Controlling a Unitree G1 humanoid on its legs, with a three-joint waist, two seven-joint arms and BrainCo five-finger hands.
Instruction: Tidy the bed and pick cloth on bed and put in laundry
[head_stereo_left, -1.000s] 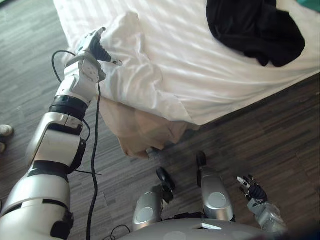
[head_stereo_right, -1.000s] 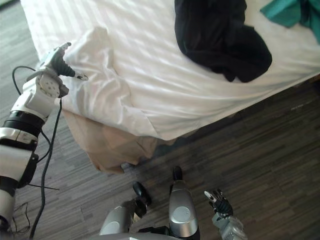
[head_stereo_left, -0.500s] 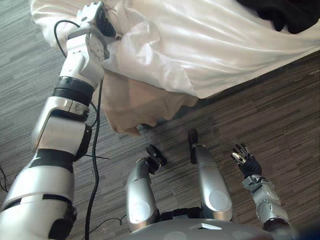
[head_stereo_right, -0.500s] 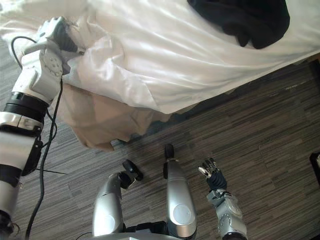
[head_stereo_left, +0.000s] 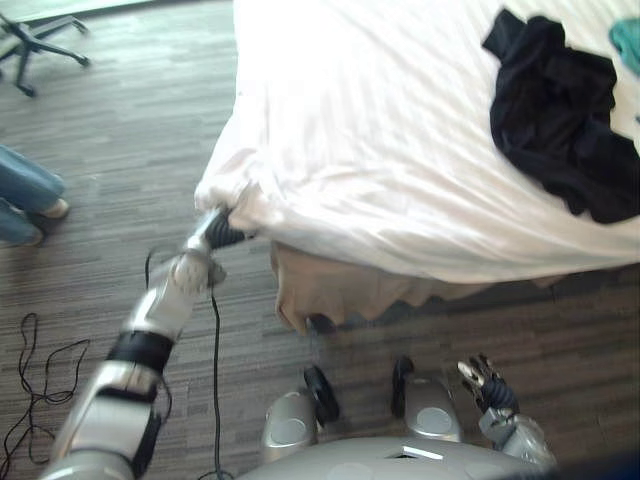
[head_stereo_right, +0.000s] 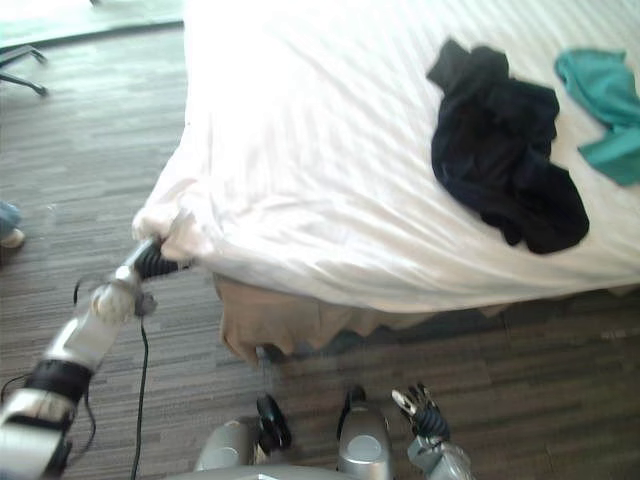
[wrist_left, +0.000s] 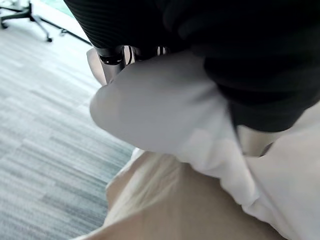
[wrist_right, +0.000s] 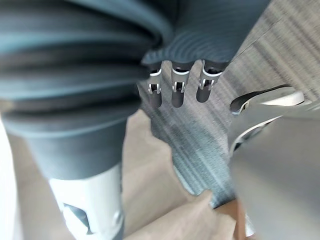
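Meeting the bunched corner of the white striped bed sheet (head_stereo_left: 400, 150), the left hand (head_stereo_left: 222, 234) sits at the bed's near corner. A wad of that sheet presses against it in the left wrist view, and the hand grips the cloth. The right hand (head_stereo_left: 484, 384) hangs low, relaxed and empty, its fingers (wrist_right: 172, 92) nearly straight.

The crumpled black garment (head_stereo_left: 560, 140) lies on the sheet well apart from the left hand, off toward the robot's right. It is ahead of the right hand, past the bed's near edge, and its long axis slants away from the robot. The right hand looks the nearer one. A small teal cloth (head_stereo_right: 605, 105) lies near the garment on its far side. Bare sheet surrounds the garment. A beige bed skirt (head_stereo_left: 330, 290) hangs just beside the left hand.
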